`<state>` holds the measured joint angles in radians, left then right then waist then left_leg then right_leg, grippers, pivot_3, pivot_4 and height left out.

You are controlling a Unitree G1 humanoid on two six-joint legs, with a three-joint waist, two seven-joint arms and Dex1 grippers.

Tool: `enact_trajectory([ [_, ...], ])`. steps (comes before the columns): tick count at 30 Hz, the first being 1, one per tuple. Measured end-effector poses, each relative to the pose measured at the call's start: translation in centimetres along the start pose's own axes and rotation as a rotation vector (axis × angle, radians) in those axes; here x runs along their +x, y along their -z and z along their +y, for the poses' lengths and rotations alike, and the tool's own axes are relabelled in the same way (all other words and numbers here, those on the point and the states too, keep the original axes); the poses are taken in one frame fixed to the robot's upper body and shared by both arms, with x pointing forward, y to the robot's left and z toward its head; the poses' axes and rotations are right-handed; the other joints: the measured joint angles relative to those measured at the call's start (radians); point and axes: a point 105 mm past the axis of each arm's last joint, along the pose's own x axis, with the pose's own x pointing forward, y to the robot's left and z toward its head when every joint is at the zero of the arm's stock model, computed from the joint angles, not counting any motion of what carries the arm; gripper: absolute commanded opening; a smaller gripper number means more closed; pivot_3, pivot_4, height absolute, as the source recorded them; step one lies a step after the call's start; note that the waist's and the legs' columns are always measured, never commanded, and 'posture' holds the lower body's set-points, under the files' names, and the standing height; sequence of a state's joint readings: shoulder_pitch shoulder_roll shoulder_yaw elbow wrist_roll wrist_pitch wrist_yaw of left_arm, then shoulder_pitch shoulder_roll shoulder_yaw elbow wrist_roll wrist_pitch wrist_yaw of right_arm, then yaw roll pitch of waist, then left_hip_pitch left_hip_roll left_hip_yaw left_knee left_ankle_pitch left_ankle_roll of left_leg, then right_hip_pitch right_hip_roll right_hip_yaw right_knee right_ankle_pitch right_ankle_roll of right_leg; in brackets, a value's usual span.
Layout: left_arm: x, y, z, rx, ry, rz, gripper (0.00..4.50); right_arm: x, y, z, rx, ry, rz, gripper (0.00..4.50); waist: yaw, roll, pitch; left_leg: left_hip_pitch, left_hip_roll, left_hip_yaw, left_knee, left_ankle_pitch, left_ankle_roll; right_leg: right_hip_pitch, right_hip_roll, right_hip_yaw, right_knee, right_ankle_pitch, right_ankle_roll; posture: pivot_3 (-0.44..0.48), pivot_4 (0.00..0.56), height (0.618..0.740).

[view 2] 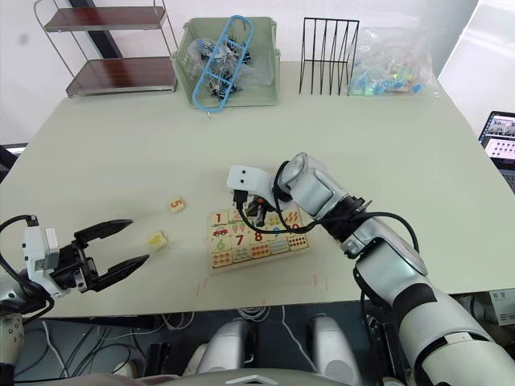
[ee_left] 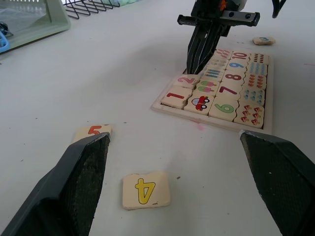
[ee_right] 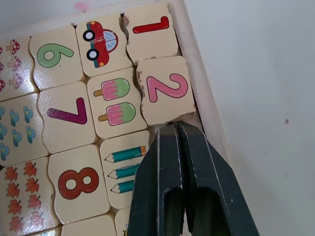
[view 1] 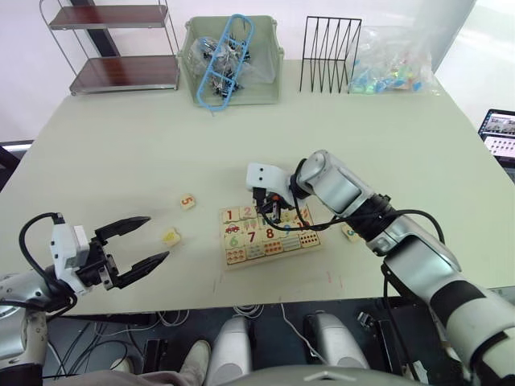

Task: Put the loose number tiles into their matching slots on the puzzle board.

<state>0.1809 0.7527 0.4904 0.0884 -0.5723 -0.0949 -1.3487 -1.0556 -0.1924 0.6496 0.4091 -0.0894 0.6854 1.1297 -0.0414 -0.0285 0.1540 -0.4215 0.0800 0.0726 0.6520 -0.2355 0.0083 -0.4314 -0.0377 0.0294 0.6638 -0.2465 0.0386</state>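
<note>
The puzzle board [view 1: 272, 256] lies near the table's front edge, with tiles 1 [ee_right: 150, 30] and 2 [ee_right: 166, 88] seated in its top row. My right gripper [ee_right: 177, 130] is shut, tips down on the slot beside the 2, which it hides. Loose number tiles lie on the table: the 5 [view 1: 187, 202] and the yellow 4 [view 1: 170, 237] left of the board, and another [view 1: 351, 233] just right of it by my right forearm. My left gripper [view 1: 158, 237] hovers open close to the 4 [ee_left: 145, 190], holding nothing.
At the back stand a green bin [view 1: 233, 60] with a blue hanger, a black wire rack [view 1: 330, 55], a bag of coloured pieces [view 1: 392, 68] and a metal shelf [view 1: 117, 48]. A laptop [view 1: 500, 135] sits off the table's right.
</note>
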Motion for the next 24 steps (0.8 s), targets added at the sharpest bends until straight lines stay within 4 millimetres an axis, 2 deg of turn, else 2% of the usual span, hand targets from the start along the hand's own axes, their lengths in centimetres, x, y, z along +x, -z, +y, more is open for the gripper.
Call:
enact_trajectory([
  [8,0.0,0.0,0.0,-0.001,-0.001,0.001,4.5,-0.7,0.4,-0.2,0.002,0.004,0.014,0.05,-0.001,0.0,0.0,0.0,0.0,0.0,0.0,0.0,0.0,0.0,0.0,0.0,0.0,0.0,0.0,0.0,0.15,0.74],
  [11,0.0,0.1,0.0,-0.003,-0.006,0.002,4.5,-1.1,-0.2,-0.2,-0.002,0.009,-0.015,0.05,-0.001,0.0,0.0,0.0,0.0,0.0,0.0,0.0,0.0,0.0,0.0,0.0,0.0,0.0,0.0,0.0,0.15,0.74],
  [14,-0.2,0.4,-0.2,-0.017,-0.019,0.006,4.5,-1.8,-0.8,-0.1,0.007,0.017,-0.075,0.05,0.001,0.0,0.0,0.0,0.0,0.0,0.0,0.0,0.0,0.0,0.0,0.0,0.0,0.0,0.0,0.0,0.15,0.74],
  [19,-0.4,0.9,-0.3,-0.037,-0.068,0.0,4.5,-2.5,0.8,-0.4,0.117,0.075,-0.188,0.05,0.003,0.0,0.0,0.0,0.0,0.0,0.0,0.0,0.0,0.0,0.0,0.0,0.0,0.0,0.0,0.0,0.15,0.74],
  [24,-0.5,0.9,0.3,-0.023,-0.135,-0.011,4.5,-4.5,0.7,-0.5,0.185,0.135,-0.388,0.05,0.003,0.0,0.0,0.0,0.0,0.0,0.0,0.0,0.0,0.0,0.0,0.0,0.0,0.0,0.0,0.0,0.15,0.74],
])
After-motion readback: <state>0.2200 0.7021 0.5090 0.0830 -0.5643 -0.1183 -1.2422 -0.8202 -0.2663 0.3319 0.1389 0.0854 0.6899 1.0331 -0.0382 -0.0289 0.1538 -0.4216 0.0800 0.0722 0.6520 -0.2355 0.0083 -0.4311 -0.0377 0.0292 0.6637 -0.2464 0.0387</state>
